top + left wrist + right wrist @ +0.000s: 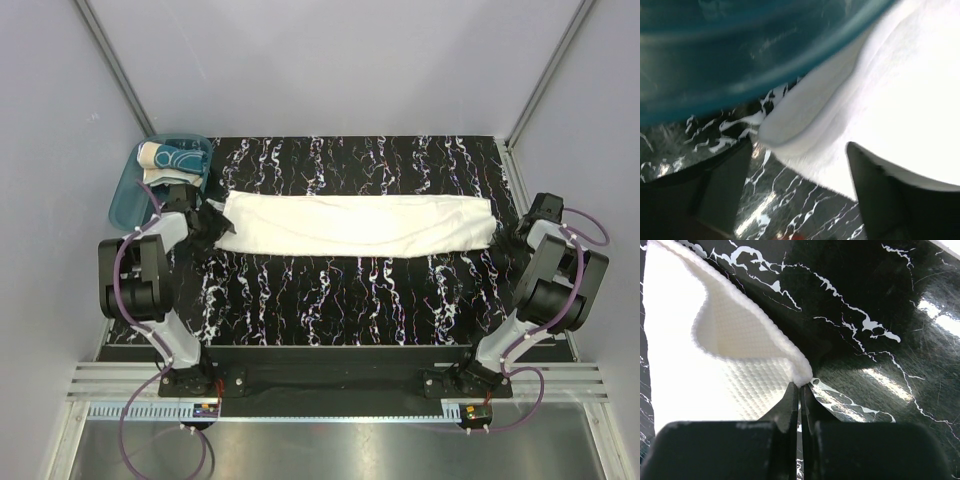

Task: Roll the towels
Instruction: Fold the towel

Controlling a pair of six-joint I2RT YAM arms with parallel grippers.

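Left gripper [800,147] hangs with its jaws spread wide, straddling the folded left end of the large white terry towel [355,225]. That towel lies as a long strip across the black white-veined marble-look table [350,290]. Right gripper [801,390] has its jaws pressed together, pinching the curled corner at the strip's right end. At the far left, the small cream towel with teal print [168,157] sits rolled inside the translucent teal plastic tub [122,198], close beside the white strip's end.
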